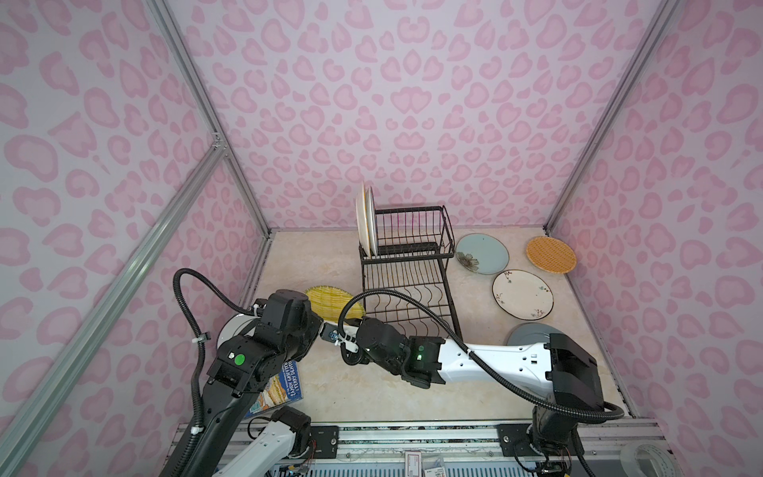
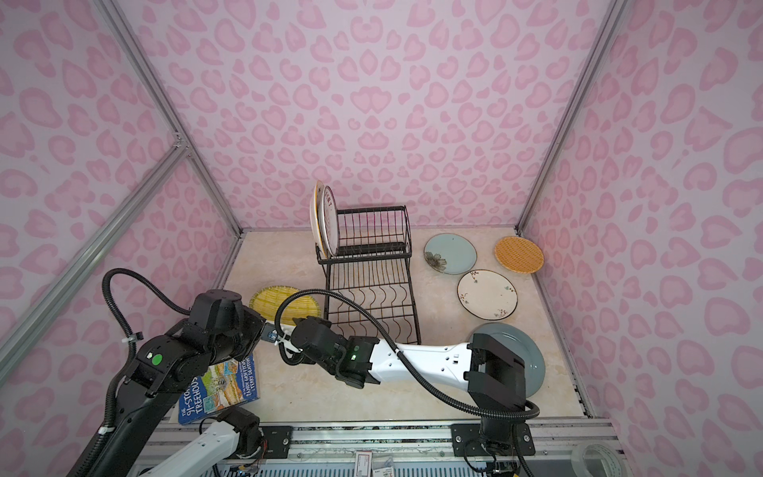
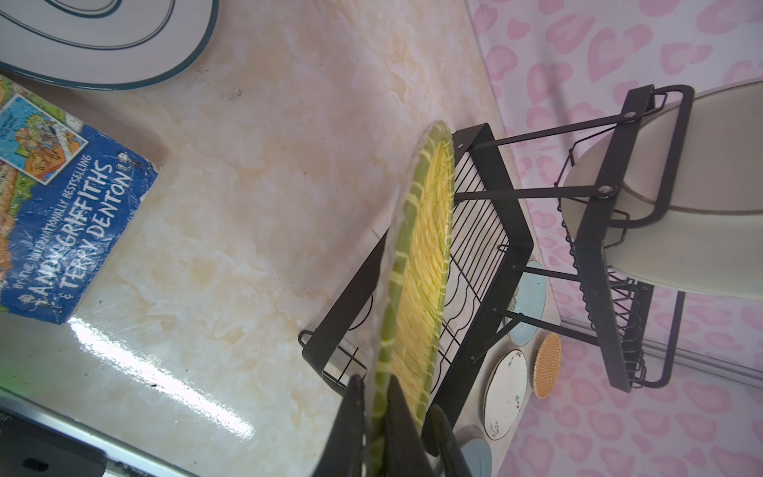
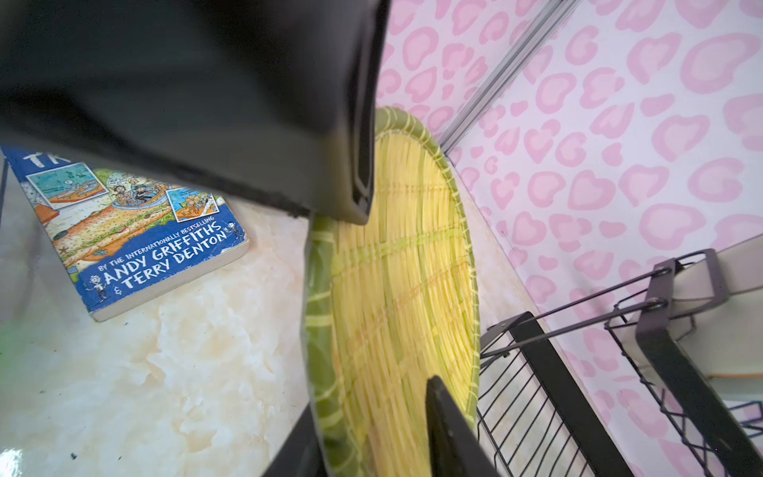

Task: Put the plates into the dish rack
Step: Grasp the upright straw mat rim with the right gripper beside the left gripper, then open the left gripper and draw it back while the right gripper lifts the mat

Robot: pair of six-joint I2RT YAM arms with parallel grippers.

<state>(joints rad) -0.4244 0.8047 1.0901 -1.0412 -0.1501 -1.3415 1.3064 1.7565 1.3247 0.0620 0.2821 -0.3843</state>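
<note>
Your left gripper [image 3: 373,386] pinches the yellow plate [image 3: 421,256] by its rim; the right gripper [image 4: 367,413] straddles it, bite unclear. Clamp right fully before releasing left.

On the cover of the blue book [image 2: 219,388], lower left of a top view, "THE 91-STO… TREEHOUS" is read, partly covered. "BY THE INTERNATIONALLY BESTSELLING ANDY GRIFFITHS & TERRY DENTON" is also printed there.
</note>
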